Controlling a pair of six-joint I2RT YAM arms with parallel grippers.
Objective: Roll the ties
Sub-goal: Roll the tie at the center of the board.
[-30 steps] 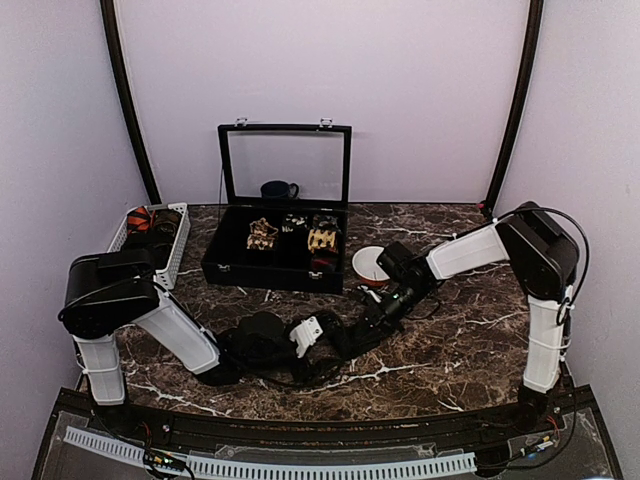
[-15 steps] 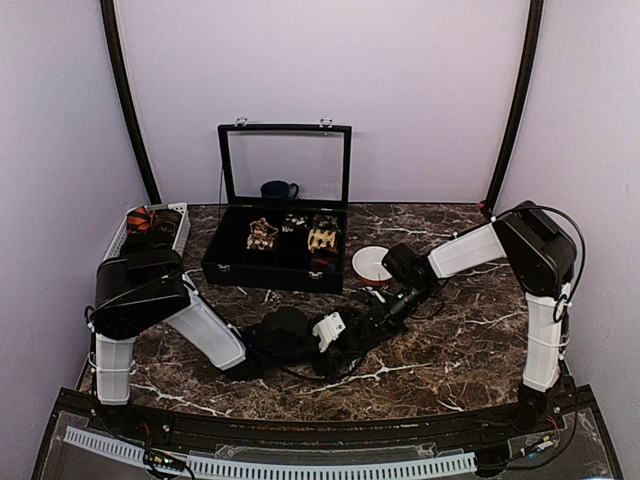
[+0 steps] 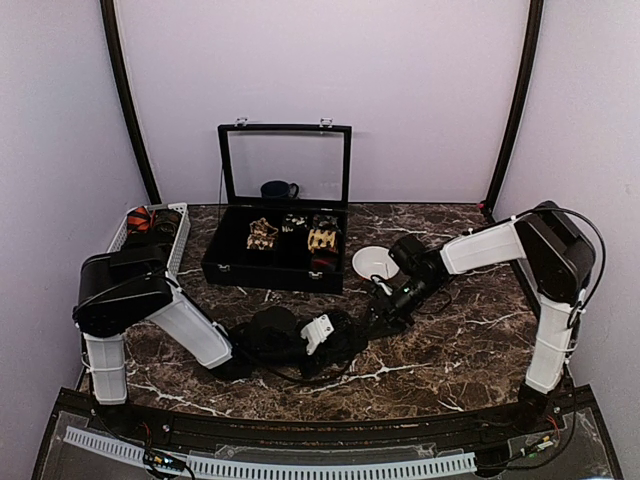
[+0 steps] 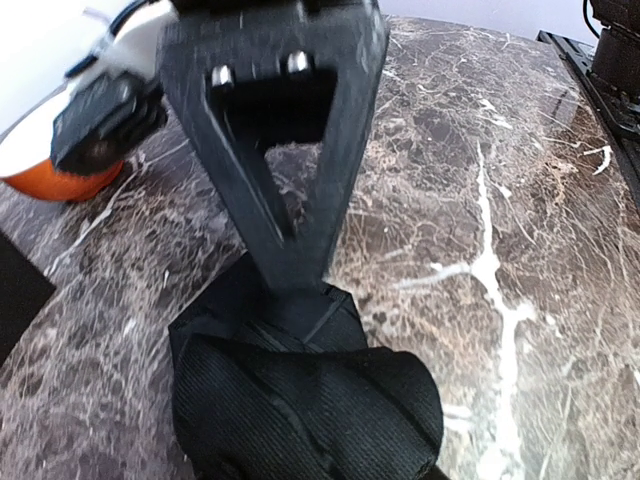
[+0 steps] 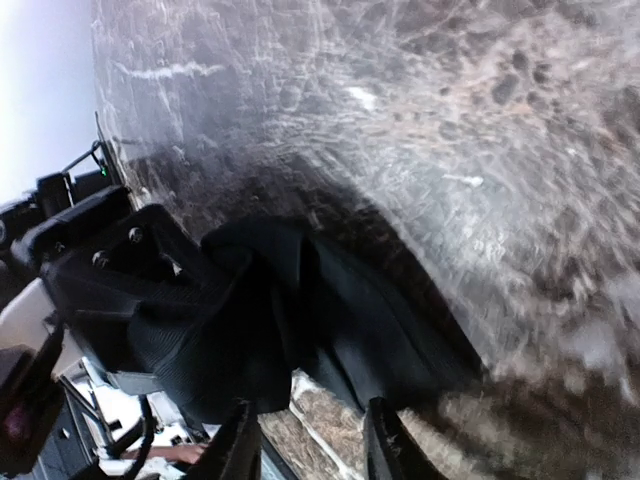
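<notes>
the black tie [image 4: 300, 400] is rolled on the marble table [image 3: 460, 350], lying crosswise before the left wrist camera, loose end toward the right gripper [image 5: 310, 440], now parted and drawn back since earlier; whether the left gripper [image 3: 330, 335] is clenched cannot be told.

A black tie [image 3: 352, 326] lies bunched on the marble table [image 3: 470, 350]; the left gripper [image 3: 338, 336] and right gripper [image 3: 378, 312] both sit at it; 1 open case [image 3: 275, 272] stands behind.

Straight in front of the case [image 3: 275, 272] the way is blocked: the bunched black tie [image 4: 310, 400] lies there, hemmed by the left tool [image 4: 297, 280] and right tool [image 5: 305, 445]. A bowl [image 3: 372, 264] sits just right of the case, a basket [image 3: 178, 240] just left. Farther right, bare desk [image 3: 470, 320] lies open.
</notes>
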